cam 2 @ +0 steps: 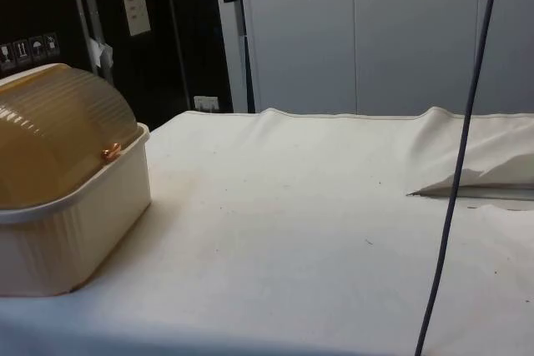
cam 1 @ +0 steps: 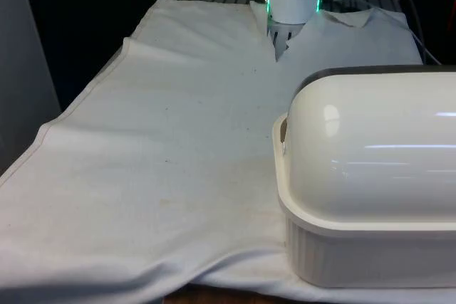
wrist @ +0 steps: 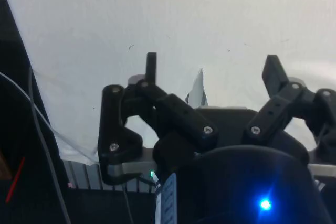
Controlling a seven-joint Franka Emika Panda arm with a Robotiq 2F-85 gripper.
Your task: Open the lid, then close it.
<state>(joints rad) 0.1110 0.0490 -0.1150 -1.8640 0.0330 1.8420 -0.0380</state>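
Nearest the front camera, a cream plastic bread box [cam 1: 370, 197] with a ribbed base is sitting at the near end of the table, towards the front view's right, turning its smooth rounded back to that camera. From the side view its roll-top lid [cam 2: 58, 135], a translucent amber ribbed dome, is showing clearly, and it is lying fully down over the base, its lower edge resting along the rim. A small copper-coloured knob [cam 2: 110, 152] is sitting at the lid's front edge, just above the rim.

Judging by this, the task is standing at its very start, or else wholly finished; the pictures cannot settle which. If it is the start, both steps are still waiting: the lid is needing to be rolled up and back, then drawn down again.

The black two-finger gripper [wrist: 210, 72] is hanging above the white cloth [cam 1: 178, 140] near the robot's end of the table, well apart from the bread box. In the wrist view its two fingers [wrist: 151, 66] are standing wide apart, with bare cloth showing between them. They are gripping nothing and touching nothing.

The next move, as I am judging it, is calling for a long reach across the table to the knob, approaching from the box's lid side rather than its back.
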